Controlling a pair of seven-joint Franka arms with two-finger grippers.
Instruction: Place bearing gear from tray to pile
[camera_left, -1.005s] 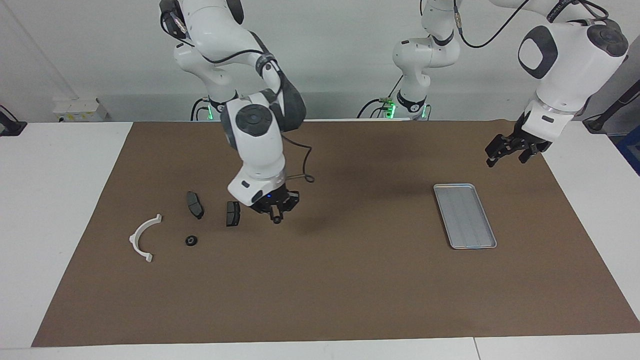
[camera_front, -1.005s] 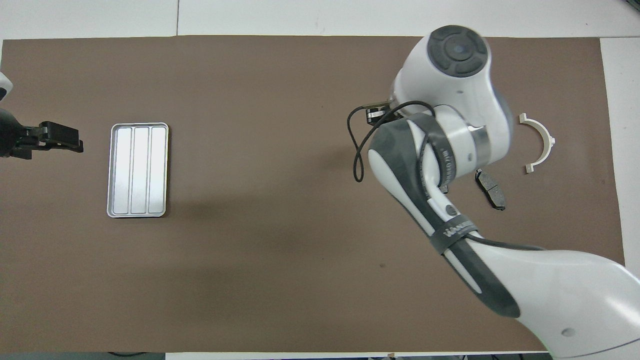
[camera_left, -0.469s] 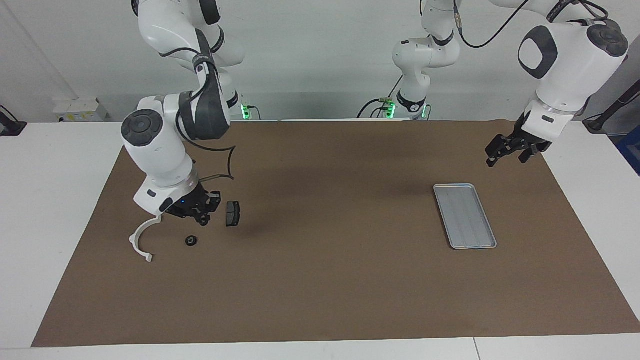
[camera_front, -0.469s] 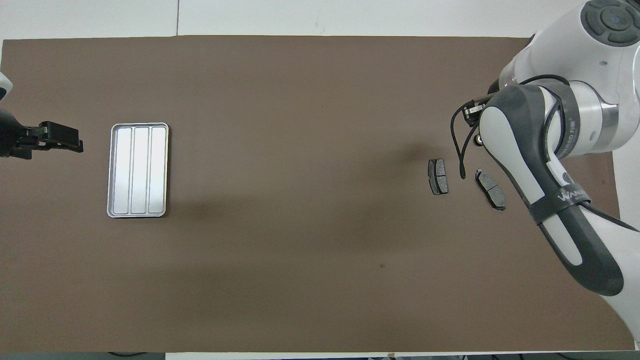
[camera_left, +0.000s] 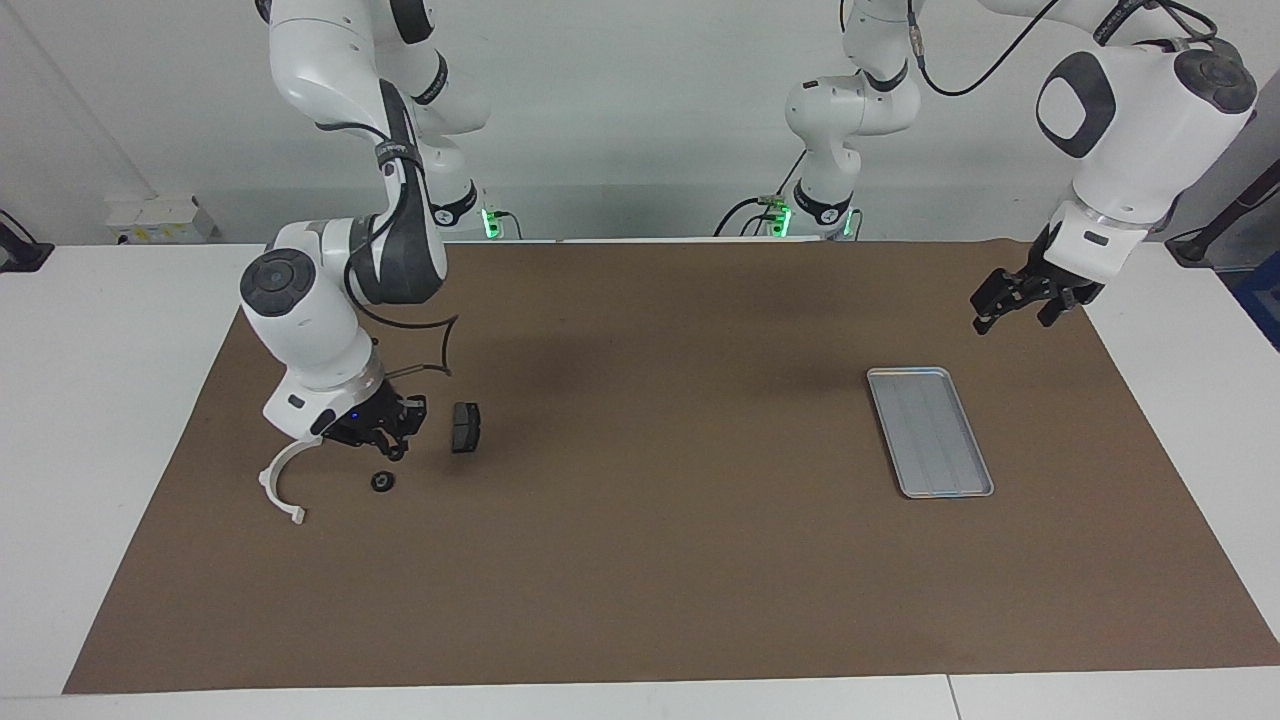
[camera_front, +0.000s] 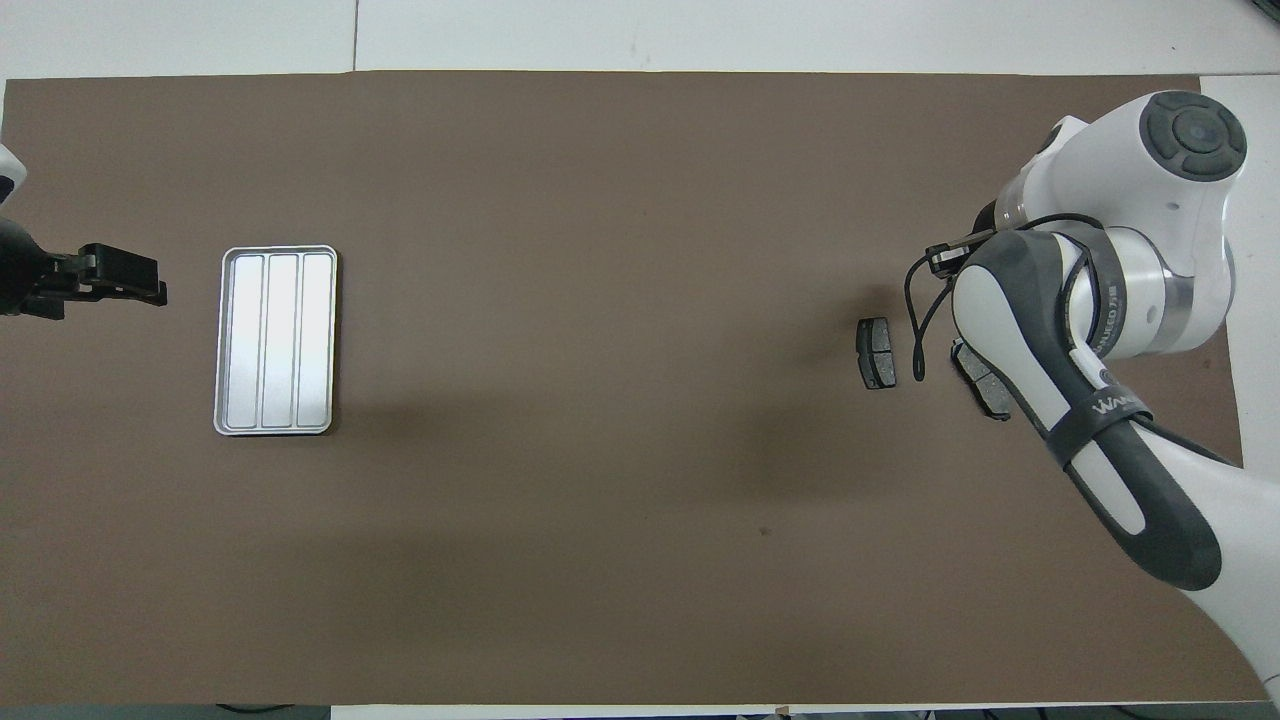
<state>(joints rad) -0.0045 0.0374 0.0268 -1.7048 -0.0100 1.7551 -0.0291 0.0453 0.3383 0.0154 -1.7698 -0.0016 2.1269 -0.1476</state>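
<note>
The tray (camera_left: 930, 431) lies flat on the brown mat (camera_left: 660, 560) toward the left arm's end of the tabletop (camera_left: 110, 400). Its ribbed floor carries nothing.

The pile sits toward the right arm's end. It shows a white semicircular bracket (camera_left: 285, 478), one dark brake pad (camera_left: 465, 427) in the open, and a second brake pad (camera_front: 985, 385) half covered by the right arm in the overhead view. A small black ring-shaped part, the bearing gear (camera_left: 382, 481), rests on the mat between the bracket and the open brake pad, farther from the robots than that pad.

The right hand (camera_left: 385, 435) hangs low over the pile, just above the bearing gear and apart from it. Its fingertips are closed on something hard to make out. A loose black cable (camera_left: 430, 350) loops beside its wrist. The right arm's forearm blocks the overhead view of the bracket and the bearing gear.

The left hand (camera_left: 1010, 300) waits in the air over the mat's edge, near the tray. Its fingers stand wide apart and hold nothing.

Nothing lies between the tray and the pile except bare mat.
</note>
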